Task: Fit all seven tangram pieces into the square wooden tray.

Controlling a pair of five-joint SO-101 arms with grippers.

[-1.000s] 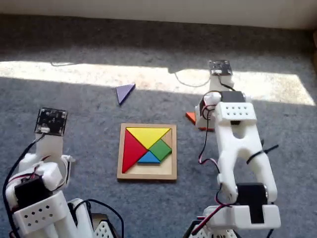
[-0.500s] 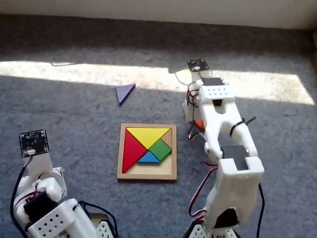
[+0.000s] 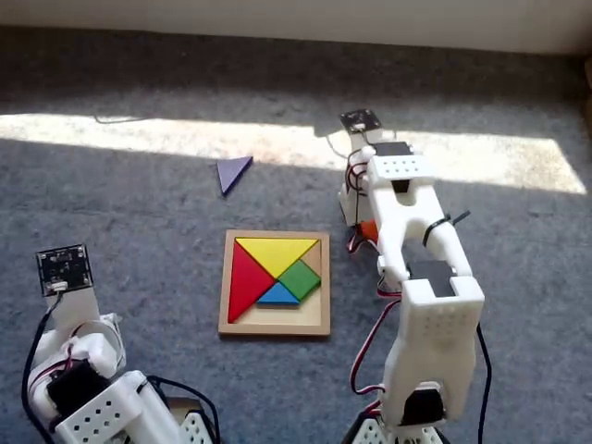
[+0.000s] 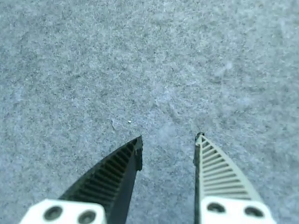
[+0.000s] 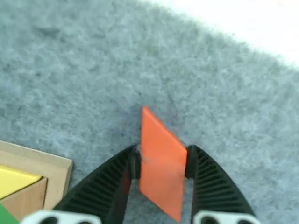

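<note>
The square wooden tray [image 3: 275,326] sits mid-carpet, partly filled. Off its far right corner the right gripper [image 5: 161,156] pinches the orange piece [image 5: 162,179] by its sides; better to lift it clear, square it to the gap, then lower. The left gripper [image 4: 168,140] hangs half open, empty. The purple triangle [image 3: 233,172] lies beyond the tray's far edge. No readable writing

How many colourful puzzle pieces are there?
6. Four lie in the square wooden tray: yellow triangle, red triangle, green square, blue triangle. A purple triangle lies on the grey carpet. The right gripper holds an orange parallelogram. Another may be hidden.
</note>
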